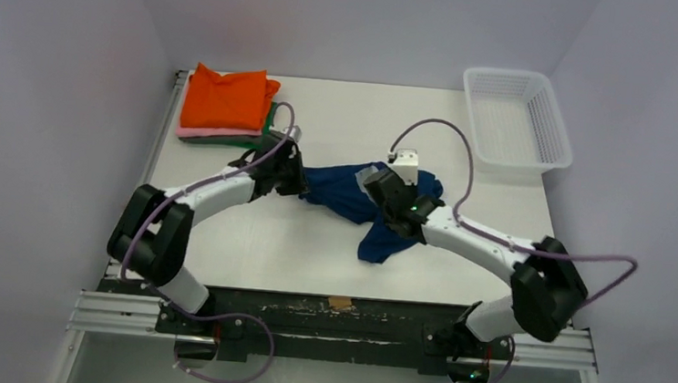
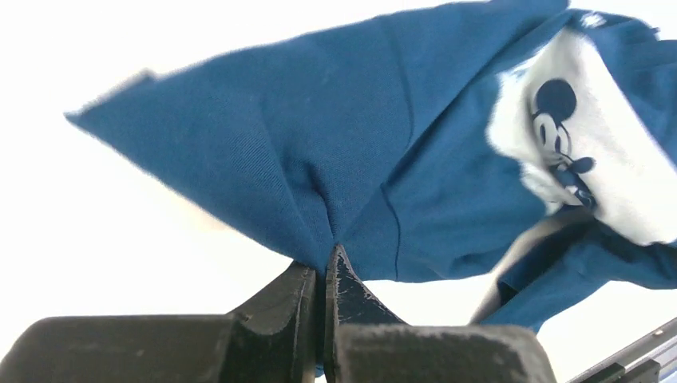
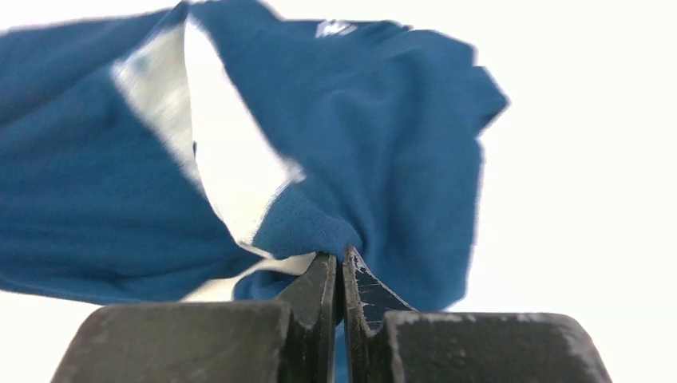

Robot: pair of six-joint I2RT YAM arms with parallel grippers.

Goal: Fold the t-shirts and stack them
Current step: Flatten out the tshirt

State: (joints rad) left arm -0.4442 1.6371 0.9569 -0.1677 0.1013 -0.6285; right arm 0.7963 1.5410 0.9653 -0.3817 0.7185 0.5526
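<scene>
A navy blue t-shirt (image 1: 353, 195) lies crumpled across the middle of the table, with a white cartoon-mouse print (image 2: 591, 152) showing on it. My left gripper (image 1: 298, 181) is shut on the shirt's left edge; in the left wrist view its jaws pinch a fold of blue cloth (image 2: 319, 191). My right gripper (image 1: 381, 188) is shut on the shirt near its right part, and the right wrist view shows blue cloth (image 3: 311, 227) bunched between the closed jaws. A stack of folded t-shirts (image 1: 228, 100), orange on top of pink and dark green, sits at the back left.
A white mesh basket (image 1: 515, 118) stands at the back right corner. The table's left edge rail (image 1: 161, 141) runs beside the folded stack. Bare white tabletop (image 1: 286, 242) lies between the shirt and the arm bases.
</scene>
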